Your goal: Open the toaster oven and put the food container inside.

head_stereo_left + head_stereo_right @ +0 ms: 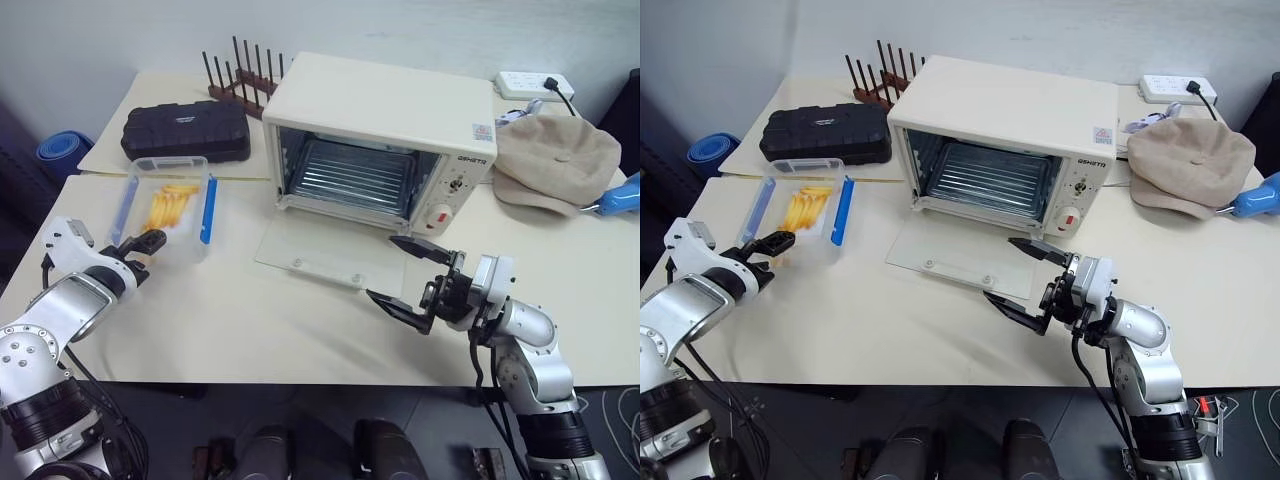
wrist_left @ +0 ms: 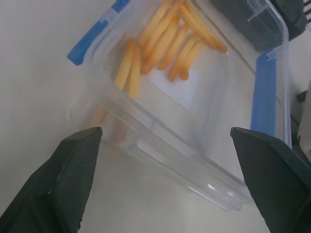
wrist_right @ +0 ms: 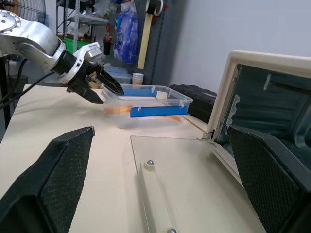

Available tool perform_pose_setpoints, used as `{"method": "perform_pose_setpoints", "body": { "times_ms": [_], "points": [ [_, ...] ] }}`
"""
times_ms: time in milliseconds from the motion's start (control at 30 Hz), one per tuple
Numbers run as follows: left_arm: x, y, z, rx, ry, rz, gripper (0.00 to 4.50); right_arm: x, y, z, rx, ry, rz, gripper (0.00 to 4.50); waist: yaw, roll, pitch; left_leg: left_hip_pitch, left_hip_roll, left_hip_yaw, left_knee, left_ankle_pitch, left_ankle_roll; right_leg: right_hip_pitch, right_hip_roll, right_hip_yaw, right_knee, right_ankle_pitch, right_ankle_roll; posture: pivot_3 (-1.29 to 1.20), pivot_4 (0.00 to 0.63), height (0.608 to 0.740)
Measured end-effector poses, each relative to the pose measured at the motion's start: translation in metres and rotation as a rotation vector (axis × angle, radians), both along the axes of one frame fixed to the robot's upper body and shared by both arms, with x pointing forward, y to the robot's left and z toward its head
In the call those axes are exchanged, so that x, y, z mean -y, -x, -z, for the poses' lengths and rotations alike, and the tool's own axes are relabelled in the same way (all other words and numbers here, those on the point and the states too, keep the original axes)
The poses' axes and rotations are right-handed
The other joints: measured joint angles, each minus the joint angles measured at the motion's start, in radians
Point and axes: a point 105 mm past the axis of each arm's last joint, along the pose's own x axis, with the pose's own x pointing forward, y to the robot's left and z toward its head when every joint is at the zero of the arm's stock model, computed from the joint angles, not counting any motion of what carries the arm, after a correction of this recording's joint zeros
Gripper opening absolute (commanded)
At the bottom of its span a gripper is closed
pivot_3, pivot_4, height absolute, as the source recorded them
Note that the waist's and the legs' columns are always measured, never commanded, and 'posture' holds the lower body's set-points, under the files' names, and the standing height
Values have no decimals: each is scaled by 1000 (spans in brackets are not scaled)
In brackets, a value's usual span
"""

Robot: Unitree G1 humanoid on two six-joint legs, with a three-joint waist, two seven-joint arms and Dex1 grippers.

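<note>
With the glass door already lying flat on the table, the toaster oven stands open and its wire rack is bare, so the door step looks finished. From the head cameras, the food container sits well to the left of the oven, beside a black case, and the left gripper is right at its near end, fingers spread wide, nothing in them. Over on the right, the right gripper hovers above the near edge of the door, jaws fully apart and empty, likely parked clear of the oven mouth.

Left wrist view now: the 2 fingertips straddle the container's near short wall, yellow strips and blue clips ahead. That framing suggests a pinch on that end wall, not yet made.

Right wrist view: looking across the door towards the container, with the left gripper at its end wall.
</note>
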Motion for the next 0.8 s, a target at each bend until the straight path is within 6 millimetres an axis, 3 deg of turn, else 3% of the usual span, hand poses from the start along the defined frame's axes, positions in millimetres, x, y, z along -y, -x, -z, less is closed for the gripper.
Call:
{"method": "perform_pose_setpoints", "body": {
  "times_ms": [100,467,600,800],
  "points": [
    [-3,-9,1,-36,41,-36,3899,-1,-1,-2,8,-1,11,4500,1,0,0,0,-1,0,0,0,0,0,0,-1,0,0,0,0,150,740],
    [-12,-25,-11,-47,86,-66,569,0,-2,-3,19,3,32,4500,0,0,0,0,-1,0,0,0,0,0,0,-2,0,0,0,0,150,740],
    [-20,-26,-6,-81,66,-86,203,1,-3,-2,16,3,39,4500,-1,0,0,0,-1,0,0,1,-1,0,1,-2,0,0,0,0,150,740],
    [-41,-23,-31,-79,-104,-30,146,3,-4,1,11,6,53,4500,-2,-2,0,0,-3,0,-1,1,-1,0,2,-2,0,0,0,0,150,740]
  ]
}}
